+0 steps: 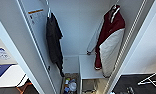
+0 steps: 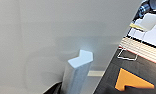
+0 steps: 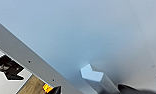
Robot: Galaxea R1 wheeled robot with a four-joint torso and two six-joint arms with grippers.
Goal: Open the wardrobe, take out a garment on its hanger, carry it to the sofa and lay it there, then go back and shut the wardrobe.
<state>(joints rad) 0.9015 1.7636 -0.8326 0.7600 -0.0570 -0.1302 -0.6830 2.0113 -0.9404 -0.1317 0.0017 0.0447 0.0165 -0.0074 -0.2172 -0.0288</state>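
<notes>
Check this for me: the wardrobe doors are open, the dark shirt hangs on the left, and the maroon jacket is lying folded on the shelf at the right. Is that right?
Not quite. The maroon jacket is not folded on the shelf; it hangs from its white hanger at the right, above the shelf, as the head view shows. The rest holds: the wardrobe is open and the dark shirt hangs on the left.

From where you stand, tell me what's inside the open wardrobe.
Inside the wardrobe hang a dark shirt on the left and the maroon jacket on the right. Small items sit at the bottom, too blurred to name. The jacket covers the wall behind it.
</notes>
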